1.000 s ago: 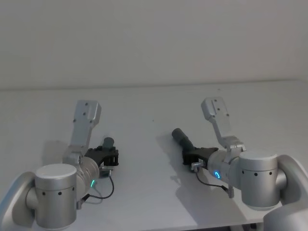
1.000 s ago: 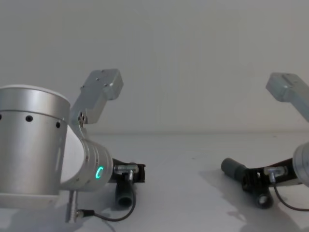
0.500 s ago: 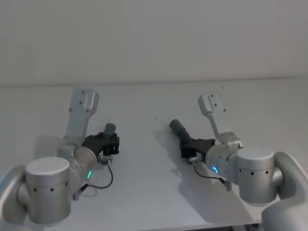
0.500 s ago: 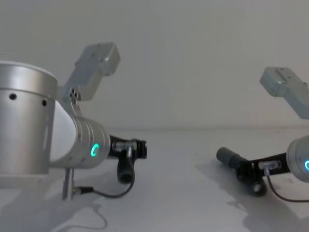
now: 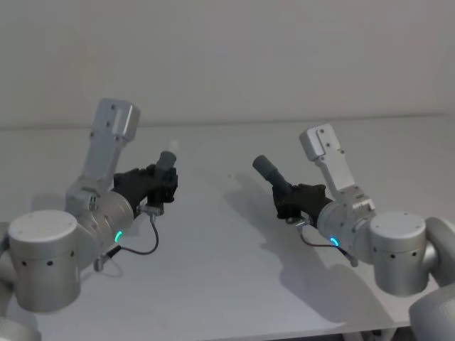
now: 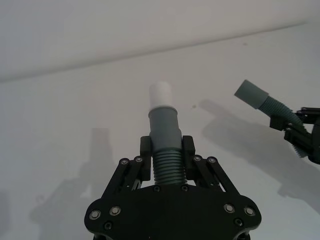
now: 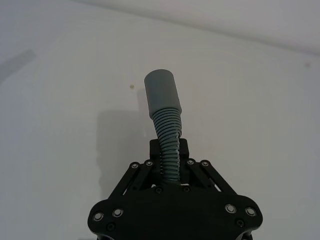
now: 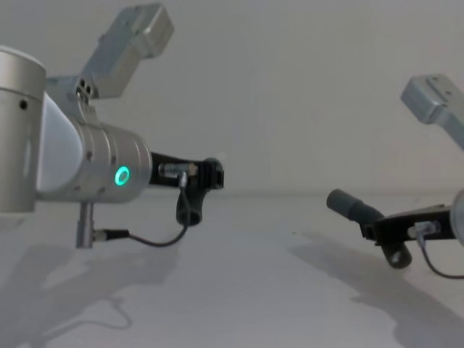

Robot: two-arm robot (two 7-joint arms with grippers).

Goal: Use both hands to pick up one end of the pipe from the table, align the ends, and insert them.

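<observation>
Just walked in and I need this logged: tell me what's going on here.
A two-armed robot is partway through joining two hose pieces. The left end effector is shut on the hose piece with the white tip, and the right end effector is shut on the hose piece with the plain open cuff. Both pieces appear lifted off the table and held well apart, ends not yet aligned or inserted.
</observation>
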